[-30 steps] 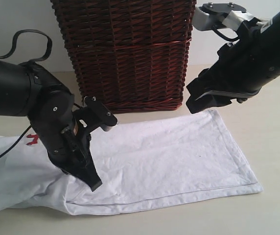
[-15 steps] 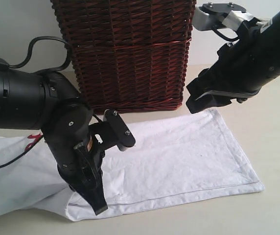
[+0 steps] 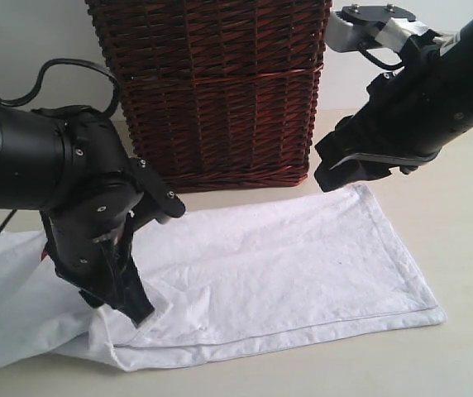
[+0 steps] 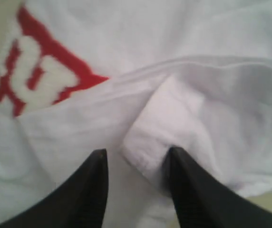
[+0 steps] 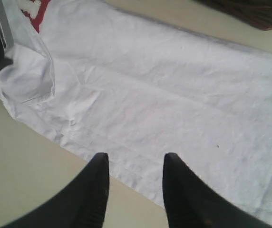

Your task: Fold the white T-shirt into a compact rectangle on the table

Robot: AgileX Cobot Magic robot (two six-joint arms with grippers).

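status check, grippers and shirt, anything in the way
Left gripper open over a fold of the white T-shirt. Right gripper open, empty. T-shirt part-folded on table. Basket behind, not blocking.

The white T-shirt (image 3: pixel 303 265) runs off the exterior view's left edge, the left arm (image 3: pixel 46 165) hides nearly all its red lettering (image 4: pixel 31 80), which the blurred left wrist view shows only partly, tucked under a fold, and the wicker basket (image 3: pixel 220 83) is cropped at the top.

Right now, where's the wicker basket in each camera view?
Exterior: basket fills the top centre, behind the shirt.
Left wrist: not in it.
Right wrist: dark sliver in the picture's top right corner.
Shared landmark: the white shirt, in all three.
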